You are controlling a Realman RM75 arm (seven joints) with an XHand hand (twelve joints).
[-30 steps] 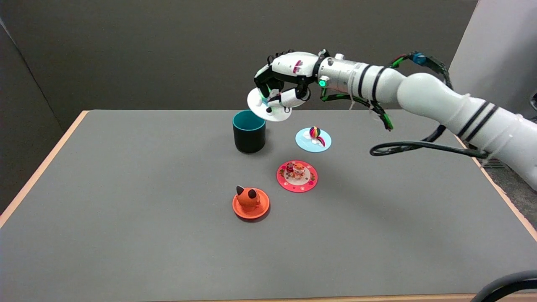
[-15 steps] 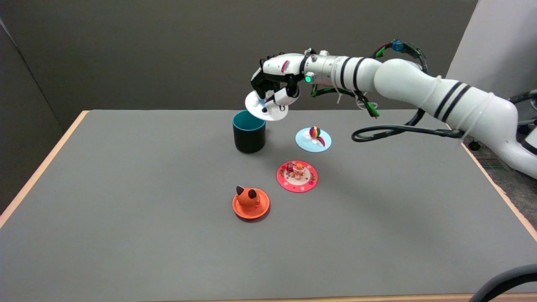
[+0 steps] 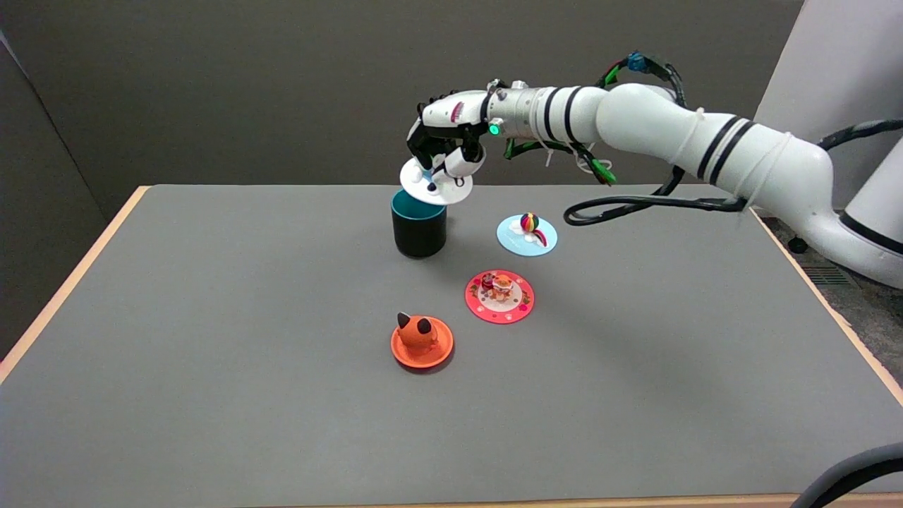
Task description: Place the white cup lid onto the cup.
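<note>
The right arm (image 3: pixel 677 134) is made of glossy white rounded segments, ringed in places by pairs of thin black bands. Its wrist section (image 3: pixel 525 120) is silvery metal with small knobs on top and a glowing green light (image 3: pixel 494 130) on its side. The right hand (image 3: pixel 444 137) has a white shell over the back, marked with a small magenta striped patch, and black fingers with white segments. A thick black cable (image 3: pixel 635 203) loops beneath the forearm; thinner green-sheathed wires (image 3: pixel 598 169) hang near the wrist, and a blue connector (image 3: pixel 635 59) with green and red leads sits on top of the arm.
</note>
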